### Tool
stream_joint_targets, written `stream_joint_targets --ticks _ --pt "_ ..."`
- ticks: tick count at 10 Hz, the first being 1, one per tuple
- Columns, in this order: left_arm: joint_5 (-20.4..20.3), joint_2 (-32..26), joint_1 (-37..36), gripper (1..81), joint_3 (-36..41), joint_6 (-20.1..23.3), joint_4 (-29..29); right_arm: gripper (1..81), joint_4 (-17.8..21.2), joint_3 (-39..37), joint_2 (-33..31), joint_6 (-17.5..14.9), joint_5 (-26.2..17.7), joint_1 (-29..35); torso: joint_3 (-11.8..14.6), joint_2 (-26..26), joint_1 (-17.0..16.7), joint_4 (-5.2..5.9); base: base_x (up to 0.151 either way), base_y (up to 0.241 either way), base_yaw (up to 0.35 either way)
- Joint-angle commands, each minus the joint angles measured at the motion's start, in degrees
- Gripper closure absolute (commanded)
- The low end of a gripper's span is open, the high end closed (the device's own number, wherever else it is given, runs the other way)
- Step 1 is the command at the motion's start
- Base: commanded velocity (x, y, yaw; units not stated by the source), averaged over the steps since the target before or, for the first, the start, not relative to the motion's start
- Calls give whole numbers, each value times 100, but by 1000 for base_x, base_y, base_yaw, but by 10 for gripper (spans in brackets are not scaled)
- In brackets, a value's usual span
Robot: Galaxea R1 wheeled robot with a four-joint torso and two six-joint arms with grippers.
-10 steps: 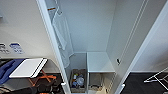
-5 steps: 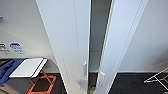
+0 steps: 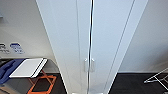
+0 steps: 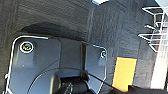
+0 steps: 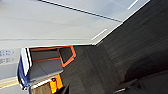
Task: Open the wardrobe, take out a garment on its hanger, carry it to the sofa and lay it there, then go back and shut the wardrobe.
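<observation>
Tall narrow white wardrobe (image 3: pixel 91 47) stands straight ahead in head view, both full-height doors nearly together, thin dark gap between them. Pair of small white vertical handles (image 3: pixel 89 65) side by side at the seam. Orange-framed stand (image 3: pixel 41 83) on dark carpet (image 3: pixel 130 82) to one side; white wire rack (image 3: pixel 158 77) opposite. Jaws of either arm: state cannot be told.
</observation>
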Motion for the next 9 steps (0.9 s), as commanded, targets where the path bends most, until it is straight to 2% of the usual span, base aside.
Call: stream_joint_targets --ticks 1,2,3,6,8,9 --pt "0 883 735 10 -1107 966 -98 10 -1049 -717 317 -30 -407 -507 0 0 0 0 0 0 0" --pt "9 1214 938 10 -1551 1130 -98 10 -1318 -1108 403 -47 -398 -894 0 0 0 0 0 0 0" --pt "0 1505 1114 10 -1955 1368 -107 10 -1765 -1616 613 -39 -398 -1245 0 -2 0 0 0 0 0" --pt "0 1919 1378 10 -2749 1432 -107 10 -3007 -3410 1597 -39 -417 -2196 2 -2 -2 0 0 0 0" --pt "0 2174 1492 10 -3091 1440 -98 10 -3377 -4265 2143 -39 -329 -2600 566 -2 -5 0 0 0 0" --pt "0 2306 1518 10 -3259 1440 -90 10 -3413 -4434 2276 -39 -249 -2688 619 -2 -2 0 0 0 0"
